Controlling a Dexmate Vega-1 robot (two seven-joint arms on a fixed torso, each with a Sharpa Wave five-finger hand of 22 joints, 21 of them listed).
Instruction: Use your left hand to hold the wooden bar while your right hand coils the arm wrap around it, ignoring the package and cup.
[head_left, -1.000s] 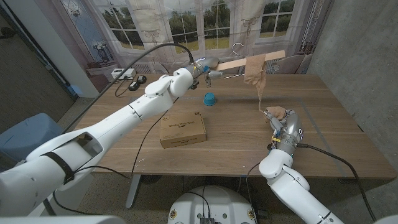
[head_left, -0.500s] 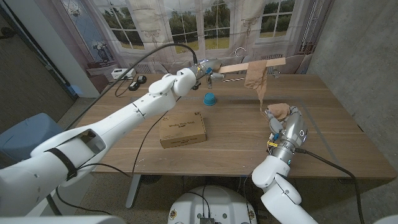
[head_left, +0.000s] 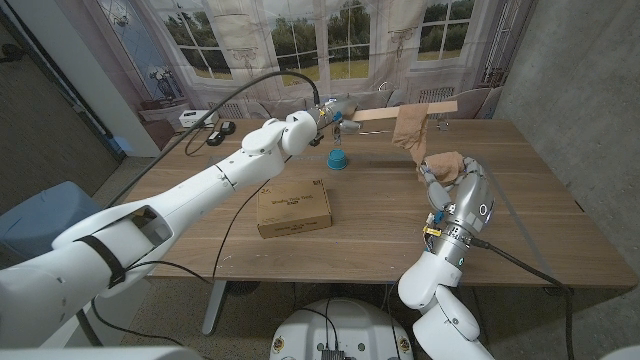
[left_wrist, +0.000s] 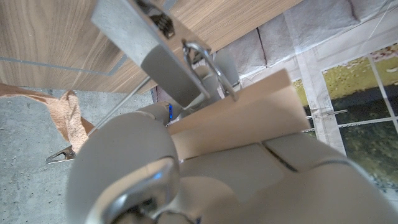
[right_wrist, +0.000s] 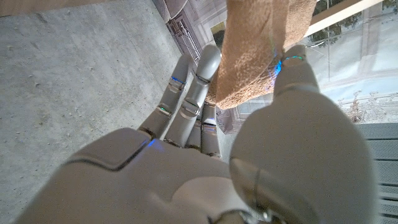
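Note:
My left hand (head_left: 330, 112) grips one end of the pale wooden bar (head_left: 375, 113) above the table's far side, and the bar reaches out to the right. The tan arm wrap (head_left: 408, 125) is looped on the bar and hangs down to my right hand (head_left: 458, 188). That hand is raised off the table and pinches the wrap's loose end. In the right wrist view the wrap (right_wrist: 255, 50) lies between the thumb and the fingers (right_wrist: 196, 87) of my right hand, with the bar (right_wrist: 339, 12) beyond it. The left wrist view has the bar (left_wrist: 249, 121) running out of my left hand (left_wrist: 205, 180).
A blue cup (head_left: 338, 158) stands on the wooden table (head_left: 380, 225) just below my left hand. A flat cardboard package (head_left: 294, 207) lies left of centre. A cable and small devices (head_left: 205, 122) sit at the far left corner.
My right hand has risen off the table toward the bar, carrying the wrap's end, so the wrap hangs shorter. The bar's far end has dropped slightly.

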